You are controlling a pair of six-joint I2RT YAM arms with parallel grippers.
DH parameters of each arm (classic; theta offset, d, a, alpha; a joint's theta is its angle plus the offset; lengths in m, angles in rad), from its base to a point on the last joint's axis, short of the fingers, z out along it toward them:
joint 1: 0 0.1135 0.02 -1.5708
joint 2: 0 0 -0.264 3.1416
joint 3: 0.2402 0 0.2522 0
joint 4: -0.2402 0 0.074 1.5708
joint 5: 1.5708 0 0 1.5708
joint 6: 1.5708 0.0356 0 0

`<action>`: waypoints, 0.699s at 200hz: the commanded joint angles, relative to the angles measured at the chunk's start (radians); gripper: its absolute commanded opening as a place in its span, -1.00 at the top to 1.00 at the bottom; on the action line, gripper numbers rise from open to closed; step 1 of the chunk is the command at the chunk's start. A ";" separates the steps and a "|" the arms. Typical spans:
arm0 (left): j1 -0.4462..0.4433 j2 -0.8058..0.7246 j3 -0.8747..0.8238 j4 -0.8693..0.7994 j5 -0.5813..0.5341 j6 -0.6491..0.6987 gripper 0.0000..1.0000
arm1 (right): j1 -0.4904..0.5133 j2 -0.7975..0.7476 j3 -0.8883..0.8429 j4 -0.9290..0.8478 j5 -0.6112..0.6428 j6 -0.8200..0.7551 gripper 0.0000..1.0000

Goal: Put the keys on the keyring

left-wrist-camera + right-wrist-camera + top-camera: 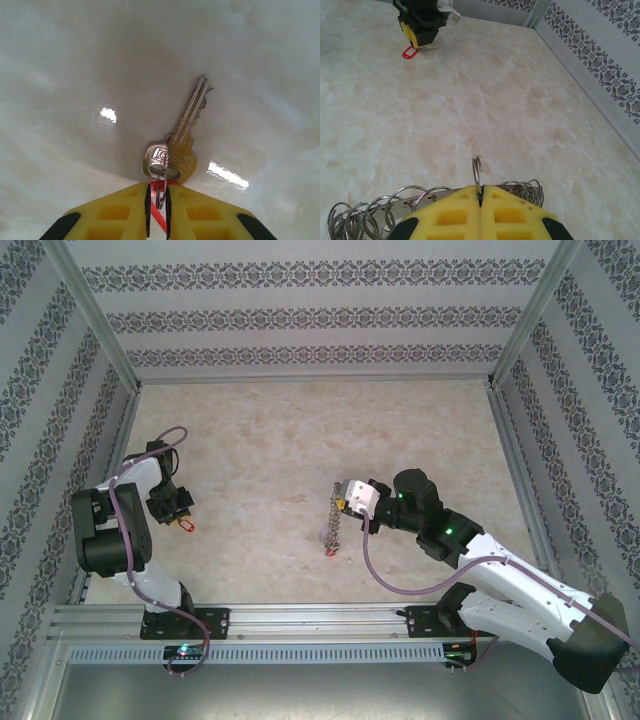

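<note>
right gripper (480, 194): yellow ribbed plastic fingers fully closed, pinching the keyring (477, 172). Keyring is thin grey wire, edge-on and upright, bottom centre of frame. Under the fingers, from lower left to lower right, is a bunch of wire loops (365, 212). They overlap, so I can't count them. In the top view the bunch strings down from that gripper at frame centre, with a red bit (330, 552) at its lower end.

left gripper (158, 200): yellow fingers with black pads and a narrow slit between them. One small ring (161, 187) of wire sits in the slit; can't tell if the pads pinch it. It passes through the head of one key (175, 150): silver metal, grooved blade, teeth on the right edge, flat on the table (300, 440), tip toward upper right. Stamped letters on the head, not readable. One red plastic tag (159, 215) sits low in the slit.

table: glossy, pale marble pattern. Key and keyring are well apart, left-middle vs centre in the top view.
</note>
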 commanded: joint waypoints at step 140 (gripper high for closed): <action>-0.120 -0.064 0.040 -0.078 -0.061 0.087 1.00 | -0.003 -0.006 0.005 0.058 -0.049 0.008 1.00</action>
